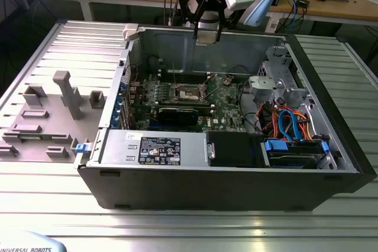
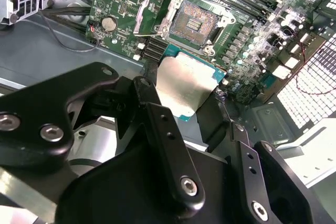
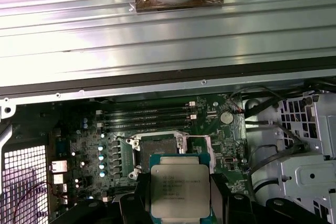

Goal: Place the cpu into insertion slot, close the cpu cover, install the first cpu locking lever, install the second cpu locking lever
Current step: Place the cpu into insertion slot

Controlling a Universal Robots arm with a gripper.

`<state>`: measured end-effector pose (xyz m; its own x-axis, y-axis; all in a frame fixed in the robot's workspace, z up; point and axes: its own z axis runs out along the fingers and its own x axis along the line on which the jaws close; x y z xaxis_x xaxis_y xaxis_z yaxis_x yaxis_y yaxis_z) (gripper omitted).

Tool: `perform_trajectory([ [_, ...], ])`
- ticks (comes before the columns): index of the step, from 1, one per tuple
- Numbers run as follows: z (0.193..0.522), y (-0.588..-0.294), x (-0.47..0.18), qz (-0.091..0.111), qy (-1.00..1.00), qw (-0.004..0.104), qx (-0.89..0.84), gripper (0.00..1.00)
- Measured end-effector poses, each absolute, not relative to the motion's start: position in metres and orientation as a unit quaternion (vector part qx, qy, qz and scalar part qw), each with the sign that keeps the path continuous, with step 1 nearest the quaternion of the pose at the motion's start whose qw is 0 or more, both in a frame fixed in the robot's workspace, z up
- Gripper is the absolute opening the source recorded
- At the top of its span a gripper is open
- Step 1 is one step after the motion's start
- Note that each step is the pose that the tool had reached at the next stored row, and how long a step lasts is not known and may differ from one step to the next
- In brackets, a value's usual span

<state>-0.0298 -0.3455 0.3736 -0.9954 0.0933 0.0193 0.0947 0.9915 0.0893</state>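
Second wrist view — clamped on the cpu (image 2: pixel 186 85) with the gripper (image 2: pixel 181 98), hovering well clear of the bare insertion slot (image 2: pixel 191 23) (cpu cover (image 2: pixel 142 14) standing open) — nothing seated yet, closing and locking all left.

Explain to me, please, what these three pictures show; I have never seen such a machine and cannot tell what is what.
This is one robot arm working over an opened desktop computer case, which lies on a ribbed metal table. The exterior view is taken by a camera off the arm and sees the whole scene. Both wrist views come from cameras riding on the arm, looking past its end effector. The end effector grips a cpu, a flat square chip with a silver top, by its edges, above the green motherboard. The insertion slot lies uncovered and empty. At the exterior view's left stands a grey fixture with blocks.
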Motion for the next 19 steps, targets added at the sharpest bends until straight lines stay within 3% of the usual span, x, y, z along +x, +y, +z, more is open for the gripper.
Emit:
perform_trajectory([
  [19, 0.3736, -0.3455, -0.0298, -0.045, -0.997, 0.007, -0.057, 0.54],
])
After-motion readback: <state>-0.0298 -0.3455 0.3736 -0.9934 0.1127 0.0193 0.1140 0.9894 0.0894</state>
